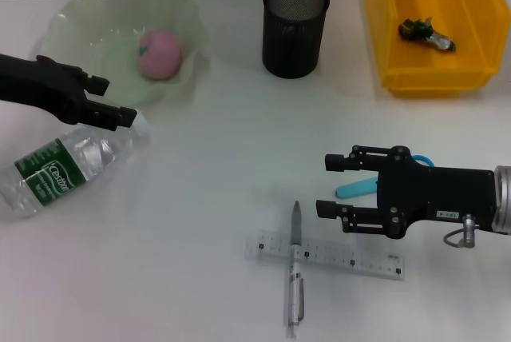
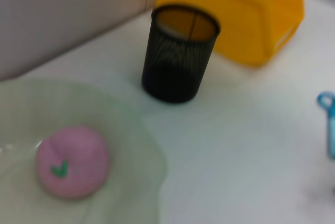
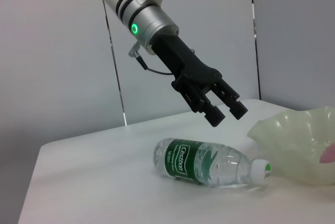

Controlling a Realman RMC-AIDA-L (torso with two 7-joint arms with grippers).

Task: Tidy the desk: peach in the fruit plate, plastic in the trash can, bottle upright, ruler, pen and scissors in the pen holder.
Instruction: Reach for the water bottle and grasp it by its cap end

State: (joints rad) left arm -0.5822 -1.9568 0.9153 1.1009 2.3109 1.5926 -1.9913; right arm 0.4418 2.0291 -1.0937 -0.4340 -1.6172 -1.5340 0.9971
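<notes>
Peach in plate, pen across ruler

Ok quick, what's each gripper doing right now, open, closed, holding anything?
Left gripper: open, empty, above the bottle cap.
Right gripper: open, empty, over the scissors.

Big bare patch in the middle of the worktop

A gripper could pass from the bottle on the left to the pen holder at the far side. Near the front, the pen lies across the ruler and blocks the way.
</notes>
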